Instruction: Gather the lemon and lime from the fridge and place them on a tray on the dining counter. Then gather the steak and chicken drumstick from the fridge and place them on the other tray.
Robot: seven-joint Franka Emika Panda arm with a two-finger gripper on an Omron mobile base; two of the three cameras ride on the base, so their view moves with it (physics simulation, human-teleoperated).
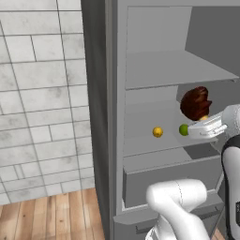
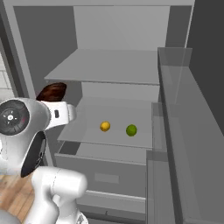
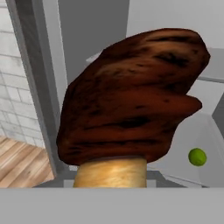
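held item: so the big dark-brown roasted chicken drumstick (image 3: 131, 96) with the tan bone end is sitting right up against the hand camera; in the left base view it rides just above the gripper (image 1: 202, 123), in front of the fridge shelves
gripper: looks like it's pinching the drumstick by the tan bone end, though the fingertips themselves are hidden under the meat, so I'm judging that from how the thing hangs there
fridge: tall plain grey fridge (image 2: 113, 65) is standing open, grey shelves and a drawer front below
what's in the fridge: small yellow-orange ball of a lemon (image 2: 105, 126) and small bright green ball of a lime (image 2: 131, 130) sit side by side on the middle shelf (image 1: 140, 140), a bit apart from each other, both untouched; upper shelf looks bare; can't see into the drawer
risk 1: grip is on the narrow bone with all the bulk above it, so my guess is the drumstick could swing or slip out once the arm swings away
risk 2: the lime is just beside the gripper in the left base view, so a sloppy pull-out could nudge it and send it rolling off the shelf
risk 3: order looks off too, the fruit was meant to go first
trays: neither one is in these shots
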